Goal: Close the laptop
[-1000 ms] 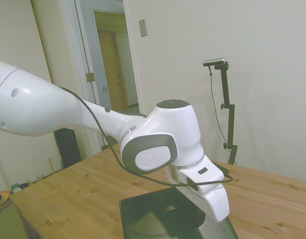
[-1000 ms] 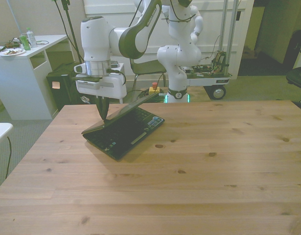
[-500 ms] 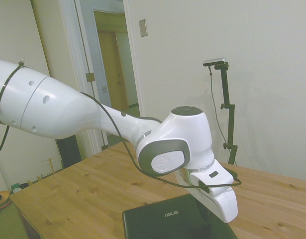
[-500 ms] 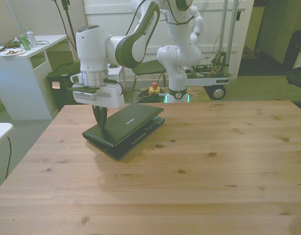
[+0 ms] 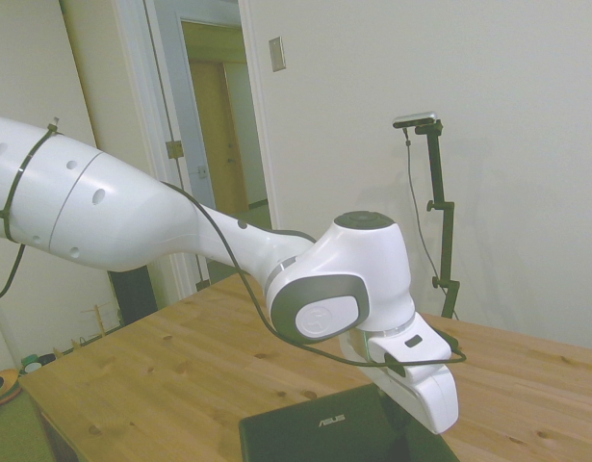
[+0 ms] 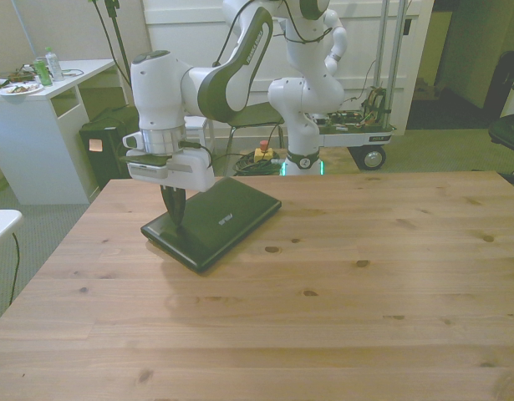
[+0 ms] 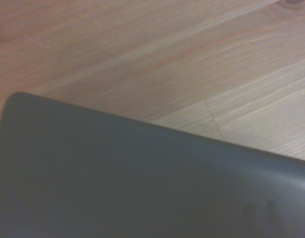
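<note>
- Laptop: dark green-black glossy lid, small silver logo at centre; wrist view shows it plain dark grey-green.
- Surface: light pine w/ long grain lines, scattered dark knots.
- Arm: white shells, grey joint bands, black cable alongside.
- Jaws: dark/black, over laptop's lid.

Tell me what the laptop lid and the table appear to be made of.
Laptop lid: dark, smooth and slightly glossy with a soft sheen, probably plastic, possibly coated metal. Table: light wood, likely pine, with visible grain, knots and plank seams under a matte finish.
</note>
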Controlling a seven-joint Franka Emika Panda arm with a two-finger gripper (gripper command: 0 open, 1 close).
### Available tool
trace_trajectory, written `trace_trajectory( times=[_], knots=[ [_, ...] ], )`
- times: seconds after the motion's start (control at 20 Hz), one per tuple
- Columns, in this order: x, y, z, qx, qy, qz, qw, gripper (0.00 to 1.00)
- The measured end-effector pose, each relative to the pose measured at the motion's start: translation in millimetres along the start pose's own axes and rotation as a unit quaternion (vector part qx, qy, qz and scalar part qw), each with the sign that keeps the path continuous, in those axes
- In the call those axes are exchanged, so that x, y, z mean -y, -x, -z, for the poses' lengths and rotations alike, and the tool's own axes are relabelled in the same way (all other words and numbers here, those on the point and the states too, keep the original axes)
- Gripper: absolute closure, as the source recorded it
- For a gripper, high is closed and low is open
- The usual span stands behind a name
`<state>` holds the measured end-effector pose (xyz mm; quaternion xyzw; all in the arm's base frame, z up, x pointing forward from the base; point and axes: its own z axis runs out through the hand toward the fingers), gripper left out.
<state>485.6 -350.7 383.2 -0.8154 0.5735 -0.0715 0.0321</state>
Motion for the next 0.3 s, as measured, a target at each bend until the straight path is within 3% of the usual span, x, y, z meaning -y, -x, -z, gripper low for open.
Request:
trace_trajectory(
  times=[0.15, 0.3],
  knots=[
    [1, 1, 8, -0.004, -0.009, 0.001, 0.9999, 1.0],
    [8, 14, 52, -0.017, -0.036, 0.015, 0.9991, 1.0]
  ],
)
